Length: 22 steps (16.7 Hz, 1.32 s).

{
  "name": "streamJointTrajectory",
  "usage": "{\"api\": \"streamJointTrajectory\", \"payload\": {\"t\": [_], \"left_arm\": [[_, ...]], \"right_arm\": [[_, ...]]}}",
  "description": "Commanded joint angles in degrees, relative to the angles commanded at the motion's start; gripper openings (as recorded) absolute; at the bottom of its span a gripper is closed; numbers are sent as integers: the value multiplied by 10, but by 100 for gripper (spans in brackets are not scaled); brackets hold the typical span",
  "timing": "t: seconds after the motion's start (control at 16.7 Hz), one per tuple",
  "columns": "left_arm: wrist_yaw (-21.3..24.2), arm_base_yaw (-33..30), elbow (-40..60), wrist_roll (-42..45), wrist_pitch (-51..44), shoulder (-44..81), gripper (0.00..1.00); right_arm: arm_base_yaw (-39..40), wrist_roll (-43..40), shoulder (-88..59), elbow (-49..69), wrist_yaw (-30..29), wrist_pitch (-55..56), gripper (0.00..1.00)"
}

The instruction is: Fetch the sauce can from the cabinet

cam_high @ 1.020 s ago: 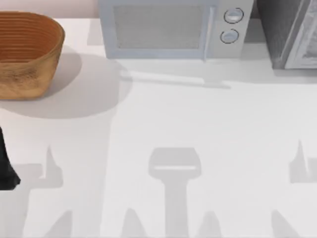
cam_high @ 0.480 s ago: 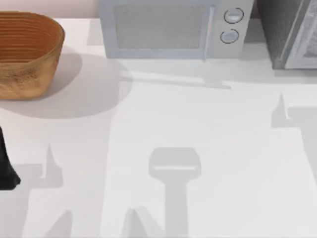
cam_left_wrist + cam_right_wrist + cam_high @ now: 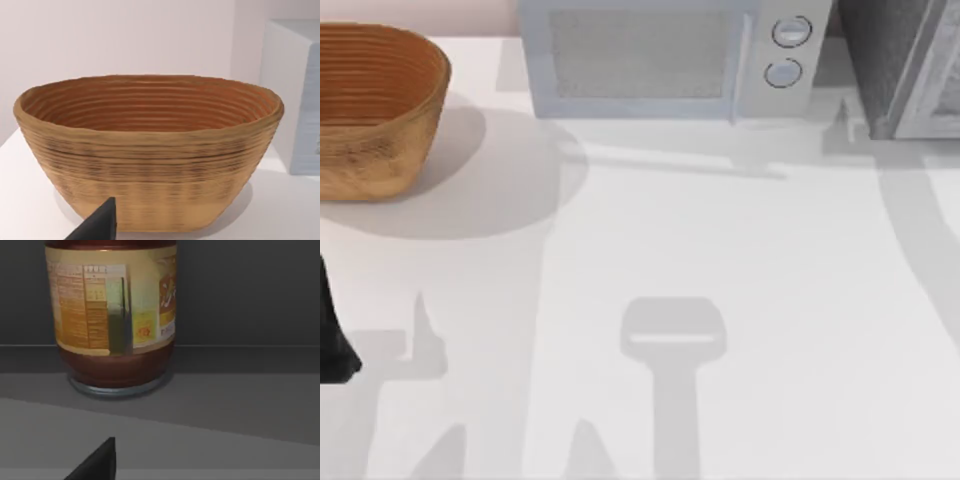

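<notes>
White table [image 3: 740,260] under even light, pale wall behind. Upper left of the top view: woven brown basket [image 3: 375,105], long axis running left to right, casting a round shadow to its right. Upper middle: pale blue-grey microwave [image 3: 670,55], door shut, two round knobs [image 3: 787,52] stacked at its right end. Upper right corner: the cabinet [image 3: 900,65], dark grey speckled, with a pale framed front panel, cut off by the frame edge.

Left arm [image 3: 332,335] parked at the left edge, lower half of the top view (dark link only). Left gripper's finger state: cannot tell; left wrist view gives one dark fingertip [image 3: 100,225] low in frame, with the basket [image 3: 150,155] close ahead and the microwave's side [image 3: 295,95] at right.

Right wrist view: the sauce can [image 3: 112,315] standing upright on a dark grey shelf [image 3: 230,390] inside the cabinet, long axis vertical, metal rim at the base, top cut off by the frame. Label facing the camera: tan-yellow with a panel of small print at left, orange and red artwork at right; dark red band below the label. Right gripper short of the can, not touching it; one dark fingertip [image 3: 97,462] low in frame. Finger state: cannot tell.
</notes>
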State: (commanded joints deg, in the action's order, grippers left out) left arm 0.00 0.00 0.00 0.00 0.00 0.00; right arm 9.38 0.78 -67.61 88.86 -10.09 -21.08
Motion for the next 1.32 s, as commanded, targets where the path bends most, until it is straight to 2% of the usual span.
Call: {"api": "streamJointTrajectory", "payload": {"t": [0.24, 0.72, 1.08, 1.32], "left_arm": [[0, 0, 0, 0, 0, 0, 100], [0, 0, 0, 0, 0, 0, 100], [0, 0, 0, 0, 0, 0, 100], [0, 0, 0, 0, 0, 0, 100]], "right_arm": [[11, 1, -74, 97, -10, -25, 100], [17, 1, -92, 116, -13, -27, 100], [66, 0, -226, 219, -69, 0, 100], [75, 0, -249, 242, -84, 8, 100]]}}
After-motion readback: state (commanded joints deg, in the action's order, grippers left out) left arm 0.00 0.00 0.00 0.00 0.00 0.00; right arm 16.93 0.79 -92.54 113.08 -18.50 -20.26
